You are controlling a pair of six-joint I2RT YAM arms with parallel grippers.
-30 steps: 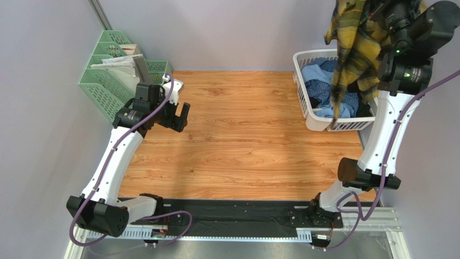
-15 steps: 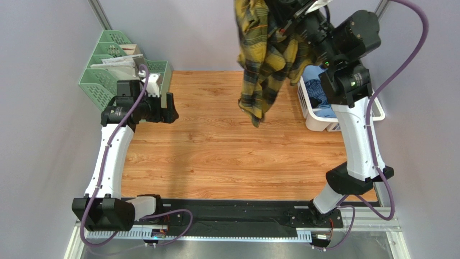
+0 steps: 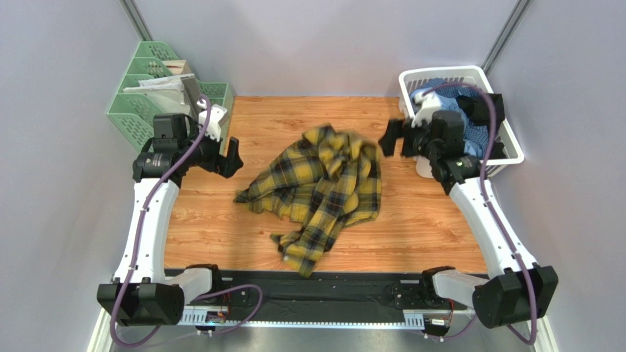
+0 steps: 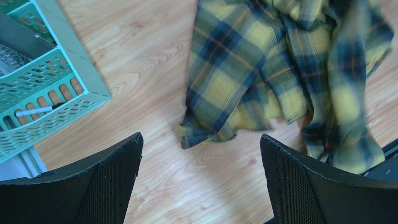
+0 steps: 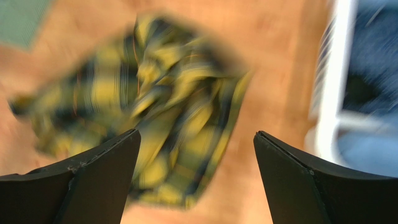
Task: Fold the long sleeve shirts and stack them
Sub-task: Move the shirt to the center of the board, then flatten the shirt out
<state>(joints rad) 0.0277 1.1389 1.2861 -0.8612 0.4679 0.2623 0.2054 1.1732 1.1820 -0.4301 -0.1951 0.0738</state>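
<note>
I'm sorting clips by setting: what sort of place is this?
Likely a robot lab cell: plain grey walls box in a wood-grain table, robot arms bolt to a metal rail, and a laundry basket and file trays sit as props.

Wooden tabletop (image 3: 220, 235), green slotted file rack (image 3: 136, 114) at far left corner, white plastic basket (image 3: 439, 71) at far right

Left claw (image 4: 201, 136) spread wide; right claw (image 5: 196, 133) likewise.
</note>
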